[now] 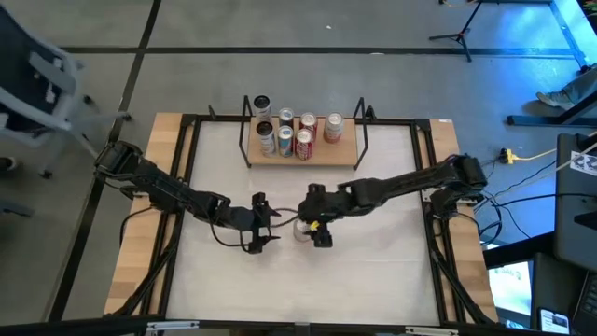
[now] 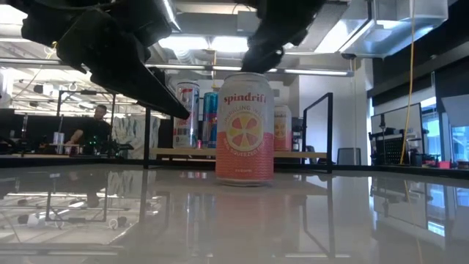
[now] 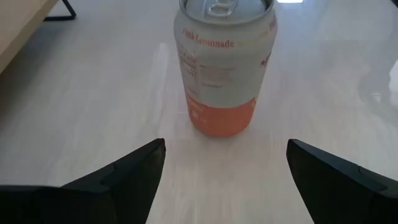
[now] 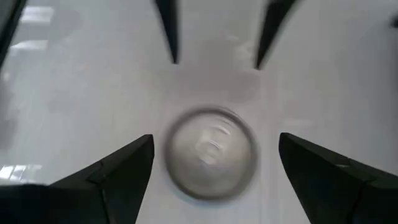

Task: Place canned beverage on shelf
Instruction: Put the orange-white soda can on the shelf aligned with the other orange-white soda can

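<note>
Robotics lab or open workshop-office. Grey concrete floor (image 1: 280, 37) around wood-edged test table (image 1: 140, 233) with black frame. Tripod legs (image 1: 457, 33), yellow cable (image 1: 527, 154), monitor (image 1: 513, 285) beside table. Exposed ceiling ducts (image 2: 396, 26), strip lights (image 2: 198, 44). Person seated at desk (image 2: 91, 128) in background among workstations.
</note>
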